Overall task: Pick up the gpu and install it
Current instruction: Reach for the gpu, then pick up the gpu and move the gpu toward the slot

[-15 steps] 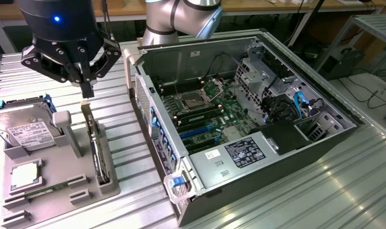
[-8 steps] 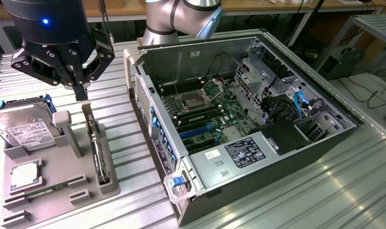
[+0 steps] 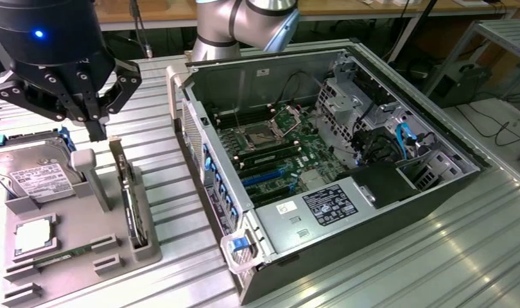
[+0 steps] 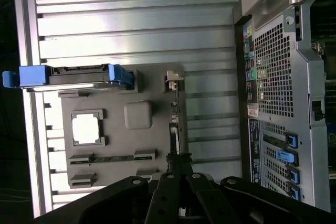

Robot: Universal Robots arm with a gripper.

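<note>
An open computer case (image 3: 269, 70) lies on its side on the ribbed metal bench (image 3: 372, 269), its motherboard facing up and a blue cable (image 3: 406, 138) looped inside. Just beside it, toward the exterior view's left, sits a grey tray (image 3: 144, 247). The gpu (image 3: 127, 192) stands on edge in a slot along the tray side nearest the case. The tray also carries a hard drive (image 3: 29, 173), a CPU (image 3: 33, 234) and a RAM stick (image 3: 63, 258), and a grey post (image 3: 85, 170) rises between the drive and the gpu. The case wall stands near the gpu. The arm (image 3: 242, 25) reaches in from behind the case, and the black end effector (image 3: 97, 131) points straight down over the tray, its tip above the gpu and clear of it. In the wrist view the end effector (image 4: 179, 158) overlaps one end of the gpu (image 4: 176, 124), seen edge-on as a thin line. The end effector is closed, and it does not touch the card. The drive's left side is cut off at the picture's edge.
</note>
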